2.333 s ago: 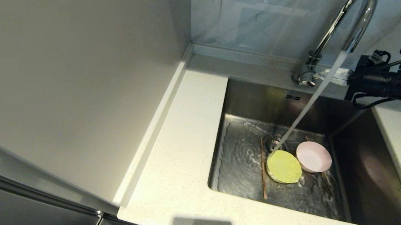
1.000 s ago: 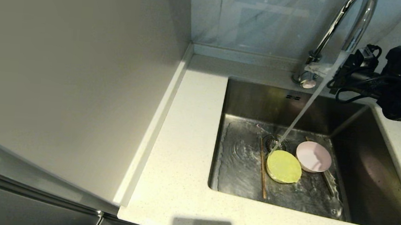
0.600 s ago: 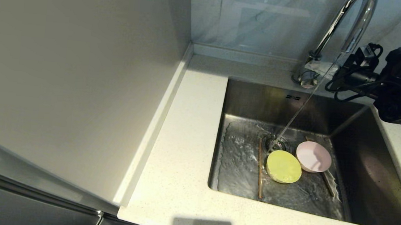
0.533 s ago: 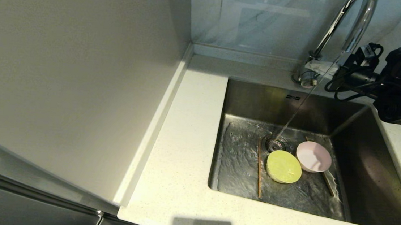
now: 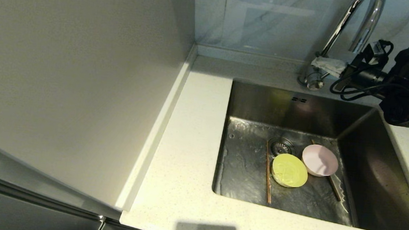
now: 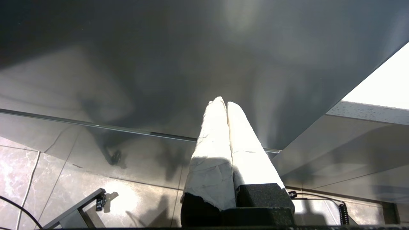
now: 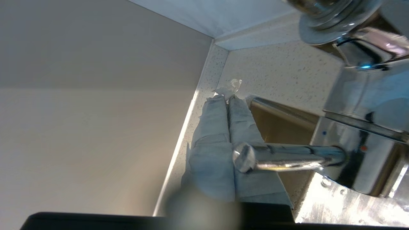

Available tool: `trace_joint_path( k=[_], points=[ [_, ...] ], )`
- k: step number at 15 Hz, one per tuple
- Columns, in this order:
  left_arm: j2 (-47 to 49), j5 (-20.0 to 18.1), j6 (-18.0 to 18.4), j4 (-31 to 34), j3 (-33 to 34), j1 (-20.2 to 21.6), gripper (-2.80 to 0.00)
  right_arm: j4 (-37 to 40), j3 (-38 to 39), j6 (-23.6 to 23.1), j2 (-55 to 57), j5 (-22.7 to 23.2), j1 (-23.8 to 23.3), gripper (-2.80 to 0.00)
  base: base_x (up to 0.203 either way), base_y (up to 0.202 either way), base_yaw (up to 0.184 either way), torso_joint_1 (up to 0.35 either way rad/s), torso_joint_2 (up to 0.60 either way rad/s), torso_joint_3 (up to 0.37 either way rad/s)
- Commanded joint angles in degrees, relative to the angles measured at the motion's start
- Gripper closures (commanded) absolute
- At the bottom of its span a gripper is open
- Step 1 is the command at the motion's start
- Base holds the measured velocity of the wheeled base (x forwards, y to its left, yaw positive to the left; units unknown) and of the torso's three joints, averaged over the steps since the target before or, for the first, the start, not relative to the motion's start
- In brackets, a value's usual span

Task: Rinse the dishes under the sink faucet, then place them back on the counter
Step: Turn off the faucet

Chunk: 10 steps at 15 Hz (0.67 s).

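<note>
While you look down from the head cam, nothing pours from the spout.
R gripper [image 5: 325,64]: yours at the tap base, back-right of the basin; fingers pressed together, nothing between them. In the R wrist view the lever [image 7: 281,157] crosses the wrapped fingers [image 7: 214,143]; contact can't be told.
L gripper [image 6: 223,105]: parked away from the work, facing a dark cabinet panel; white-wrapped fingers meet, nothing held.
Faucet [image 5: 349,27]: chrome gooseneck at the back rim of the sink.
Sink [image 5: 380,182]: steel basin, floor wet, drain strainer [image 5: 280,146] near its middle.
Yellow-green bowl [image 5: 290,170]: on the basin floor, just in front of the strainer.
Pink bowl [image 5: 319,160]: beside the y-g bowl on its right; rims look to meet.
Chopstick 1 [image 5: 268,172]: flat on the floor, left of the y-g bowl.
Chopstick 2 [image 5: 334,189]: partly under the pink bowl, running toward the front right.
Counter [image 5: 191,139]: speckled off-white top around the basin.
</note>
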Motion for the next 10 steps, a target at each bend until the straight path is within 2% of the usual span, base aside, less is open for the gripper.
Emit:
trace_joint_path(
  k=[1, 10],
  points=[
    [-0.18, 0.03, -0.02, -0.02, 0.00, 0.00, 0.00, -0.14, 0.01, 0.38, -0.05, 0.40, 0.22, 0.00, 0.000, 0.000, 0.000, 0.000, 0.00, 0.000],
    [-0.18, 0.03, -0.02, -0.02, 0.00, 0.00, 0.00, -2.89, 0.01, 0.38, 0.83, 0.40, 1.45, 0.00, 0.000, 0.000, 0.000, 0.000, 0.00, 0.000]
  ],
)
